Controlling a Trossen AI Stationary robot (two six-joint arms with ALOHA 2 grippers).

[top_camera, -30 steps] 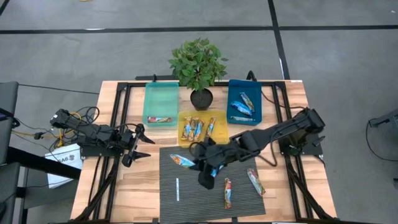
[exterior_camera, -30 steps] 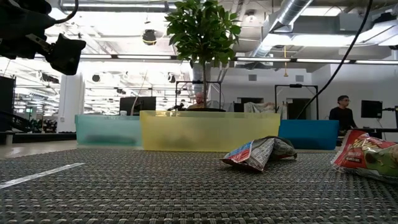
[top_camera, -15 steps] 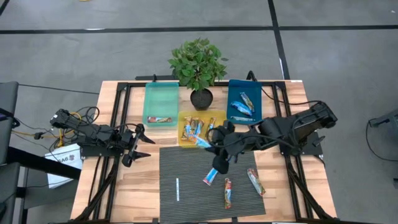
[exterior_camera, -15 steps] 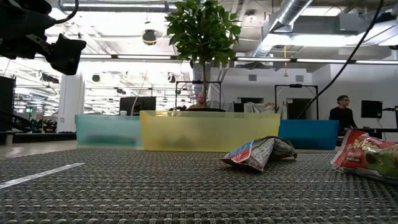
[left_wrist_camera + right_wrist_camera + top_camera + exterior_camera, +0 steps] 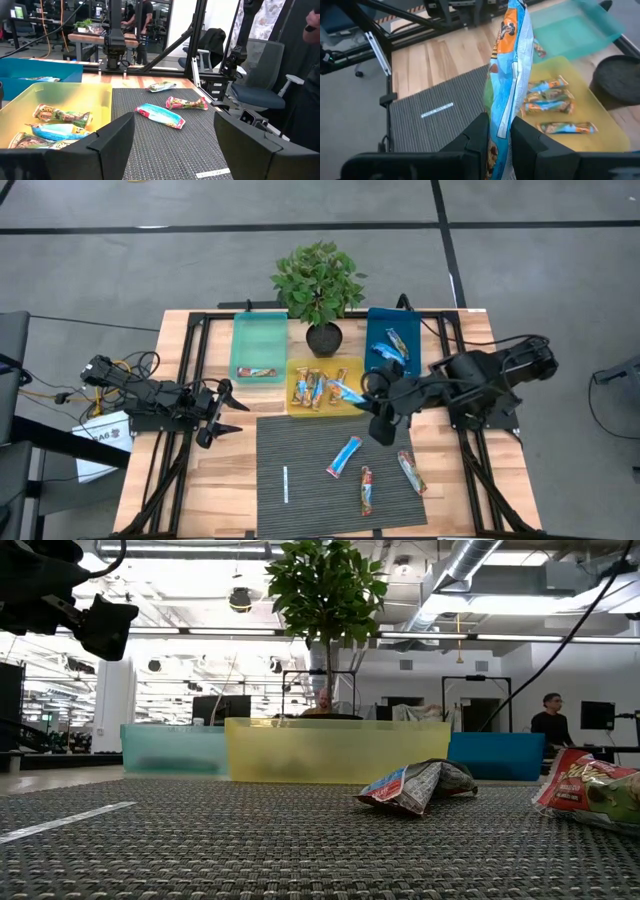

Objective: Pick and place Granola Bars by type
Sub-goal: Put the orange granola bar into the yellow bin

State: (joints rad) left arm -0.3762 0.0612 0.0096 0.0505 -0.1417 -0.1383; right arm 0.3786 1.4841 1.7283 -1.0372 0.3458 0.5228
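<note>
Since a second ago, a blue-wrapped granola bar [image 5: 510, 75] has been carried off the grey mat [image 5: 300, 480] toward the far bins, and the right end effector [image 5: 362, 393] is now seen at the yellow bin's [image 5: 352, 406] right edge, close to the blue bin [image 5: 376, 320]; another blue bar [image 5: 344, 456] on the mat, partly hidden before, now lies in full view. The carried bar is pinched between the right fingers [image 5: 478, 131], which are pressed close on its lower part, the wrapper standing up above them. For a clean drop, the bar should be brought fully over the blue bin, where like bars [image 5: 392, 348] already lie, before release, since the yellow bin holds multicoloured bars [image 5: 62, 116]. Two red-orange bars [image 5: 366, 489] remain on the mat. The left end effector [image 5: 224, 412] waits spread wide and empty over the surface [image 5: 170, 480] at the left.
</note>
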